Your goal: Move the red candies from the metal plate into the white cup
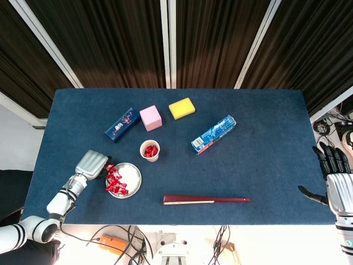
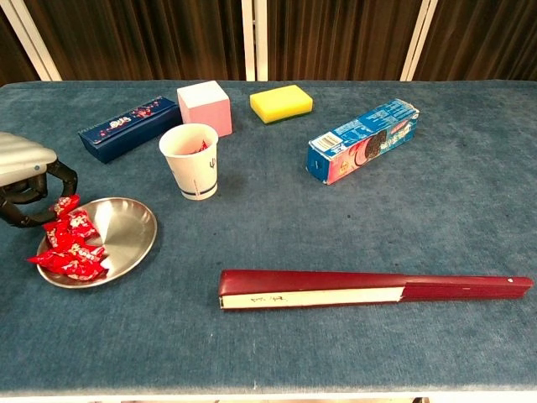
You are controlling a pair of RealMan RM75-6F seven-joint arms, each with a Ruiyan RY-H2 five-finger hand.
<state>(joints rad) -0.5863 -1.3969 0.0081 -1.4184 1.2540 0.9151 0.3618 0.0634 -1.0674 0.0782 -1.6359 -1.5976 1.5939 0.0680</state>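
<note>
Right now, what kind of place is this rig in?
Probably a lab test bench, not a home: a blue cloth-covered table against dark pleated curtains, loose cables beneath the front edge, and unrelated props laid out, such as a yellow sponge and a closed red folding fan.

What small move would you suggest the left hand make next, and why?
Probably close the left hand on the nearest of the red candies and lift: its curled fingers sit at the metal plate's far-left rim touching the pile, and the white cup already holds some.
</note>
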